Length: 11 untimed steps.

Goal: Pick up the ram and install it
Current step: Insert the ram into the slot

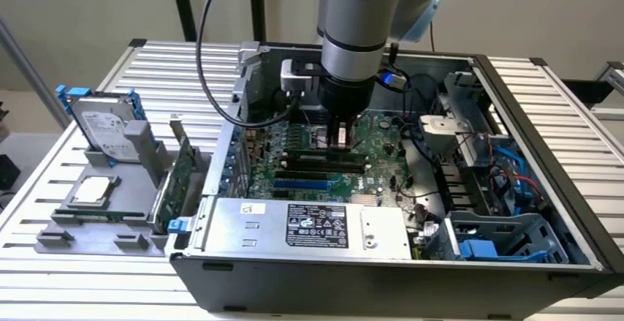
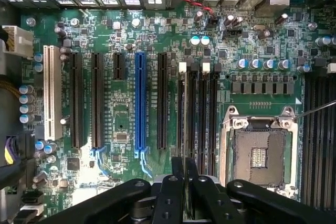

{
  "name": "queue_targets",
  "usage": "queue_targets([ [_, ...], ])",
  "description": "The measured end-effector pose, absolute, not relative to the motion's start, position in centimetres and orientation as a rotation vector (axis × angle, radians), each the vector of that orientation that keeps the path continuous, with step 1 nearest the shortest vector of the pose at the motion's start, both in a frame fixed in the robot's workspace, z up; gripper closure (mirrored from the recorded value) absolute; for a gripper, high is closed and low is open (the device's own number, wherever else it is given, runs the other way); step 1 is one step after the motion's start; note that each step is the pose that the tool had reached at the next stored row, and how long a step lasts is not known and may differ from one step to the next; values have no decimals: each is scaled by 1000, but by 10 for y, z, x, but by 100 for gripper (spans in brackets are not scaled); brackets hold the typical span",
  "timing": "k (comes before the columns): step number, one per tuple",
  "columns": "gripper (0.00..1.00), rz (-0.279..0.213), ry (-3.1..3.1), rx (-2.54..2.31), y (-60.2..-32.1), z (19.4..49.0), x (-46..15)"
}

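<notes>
The ribbed silver metal table [image 1: 88,262] looked smooth; the dark matt metal computer case [image 1: 390,281] held a glossy green motherboard [image 2: 126,129]; black matt fingers [image 2: 168,198] appeared plastic.

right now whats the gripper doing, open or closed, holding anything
Gripper: shut on the ram, held edge-on over the motherboard's memory slots.

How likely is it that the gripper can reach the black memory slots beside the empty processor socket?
Probably yes. The case is open on top. The gripper hangs right above the memory slots, apparently with the ram pinched between its fingers, and nothing stands over them.
</notes>
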State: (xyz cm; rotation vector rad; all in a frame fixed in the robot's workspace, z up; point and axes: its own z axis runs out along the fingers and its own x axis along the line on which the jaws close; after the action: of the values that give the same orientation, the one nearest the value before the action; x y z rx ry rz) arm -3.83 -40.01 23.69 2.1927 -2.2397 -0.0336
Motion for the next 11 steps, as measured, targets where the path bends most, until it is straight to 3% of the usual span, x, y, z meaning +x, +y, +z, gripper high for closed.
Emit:
queue_targets([
  [11,100,-22,-2240,2195,-400,234,-38],
])
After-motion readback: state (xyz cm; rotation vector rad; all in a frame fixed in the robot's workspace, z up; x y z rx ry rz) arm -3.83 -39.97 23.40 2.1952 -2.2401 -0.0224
